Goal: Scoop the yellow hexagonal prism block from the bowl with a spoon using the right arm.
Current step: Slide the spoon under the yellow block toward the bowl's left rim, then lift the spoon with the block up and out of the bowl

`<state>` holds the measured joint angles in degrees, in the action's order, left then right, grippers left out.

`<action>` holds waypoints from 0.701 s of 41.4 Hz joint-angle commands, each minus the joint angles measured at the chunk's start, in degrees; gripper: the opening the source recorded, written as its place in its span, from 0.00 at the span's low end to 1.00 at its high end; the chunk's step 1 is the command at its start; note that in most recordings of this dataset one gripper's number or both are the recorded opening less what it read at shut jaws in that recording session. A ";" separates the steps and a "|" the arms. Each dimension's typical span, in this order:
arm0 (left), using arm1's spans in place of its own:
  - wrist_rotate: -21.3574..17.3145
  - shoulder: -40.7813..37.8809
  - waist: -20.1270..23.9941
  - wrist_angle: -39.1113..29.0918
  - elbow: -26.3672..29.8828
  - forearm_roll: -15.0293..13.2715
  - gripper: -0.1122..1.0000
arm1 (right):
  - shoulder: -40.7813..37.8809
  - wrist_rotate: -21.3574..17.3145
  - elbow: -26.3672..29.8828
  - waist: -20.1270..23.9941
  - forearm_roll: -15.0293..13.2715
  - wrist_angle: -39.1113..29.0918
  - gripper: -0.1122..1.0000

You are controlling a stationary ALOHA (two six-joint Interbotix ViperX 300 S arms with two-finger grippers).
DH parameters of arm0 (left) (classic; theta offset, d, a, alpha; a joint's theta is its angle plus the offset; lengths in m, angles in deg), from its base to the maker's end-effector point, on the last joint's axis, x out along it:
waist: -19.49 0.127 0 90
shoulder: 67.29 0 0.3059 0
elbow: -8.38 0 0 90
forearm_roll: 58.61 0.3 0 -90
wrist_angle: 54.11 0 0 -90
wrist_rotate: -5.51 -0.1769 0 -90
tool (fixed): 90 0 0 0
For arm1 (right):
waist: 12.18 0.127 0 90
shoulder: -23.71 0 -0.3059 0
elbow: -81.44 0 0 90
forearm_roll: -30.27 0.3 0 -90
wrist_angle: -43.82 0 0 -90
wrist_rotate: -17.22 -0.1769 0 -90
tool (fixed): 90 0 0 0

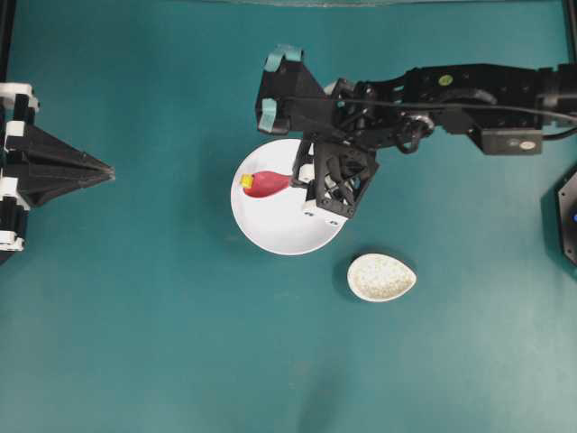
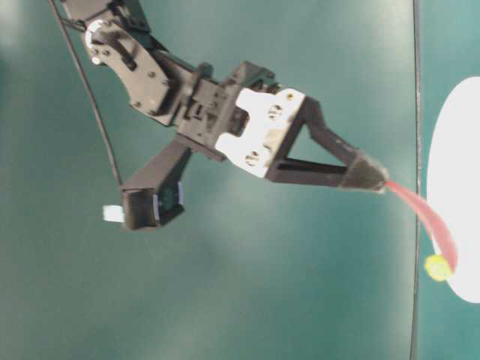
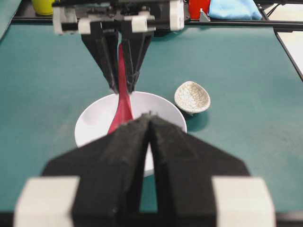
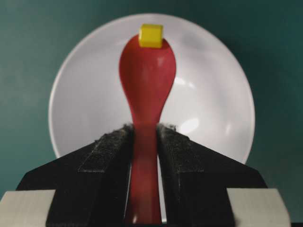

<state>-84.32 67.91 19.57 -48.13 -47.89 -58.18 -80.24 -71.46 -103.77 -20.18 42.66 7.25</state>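
The white bowl (image 1: 270, 236) sits mid-table. My right gripper (image 1: 299, 176) hovers over its right side, shut on the handle of the red spoon (image 1: 267, 184), which points left into the bowl. The yellow hexagonal prism block (image 1: 246, 180) is at the very tip of the scoop. In the right wrist view the spoon (image 4: 147, 80) runs out from the gripper (image 4: 145, 130) over the bowl (image 4: 208, 94), with the block (image 4: 151, 35) touching the scoop's far rim. The block rests on the scoop, not on the bowl. My left gripper (image 1: 110, 169) is shut and empty at the far left, pointing toward the bowl.
A small speckled beige teardrop dish (image 1: 381, 276) lies just right of and below the bowl. In the left wrist view a yellow object (image 3: 43, 5), a red object (image 3: 199, 6) and blue cloth (image 3: 234, 9) sit beyond the table's far rail.
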 commanded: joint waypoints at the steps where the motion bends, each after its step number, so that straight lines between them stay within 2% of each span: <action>1: 0.00 -0.26 0.09 0.18 1.58 0.18 0.15 | 2.99 0.09 0.53 0.09 0.00 0.53 0.32; 10: 0.00 -0.35 0.09 0.09 1.58 0.18 0.15 | 5.98 0.53 0.53 0.09 -0.18 1.85 0.32; 29: 0.18 -0.26 0.09 0.09 1.58 0.18 0.15 | 13.80 0.62 -1.76 0.09 -4.57 10.11 0.32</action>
<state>-84.23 68.00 19.57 -48.31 -47.89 -58.09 -68.99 -70.94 -105.52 -20.18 38.62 15.34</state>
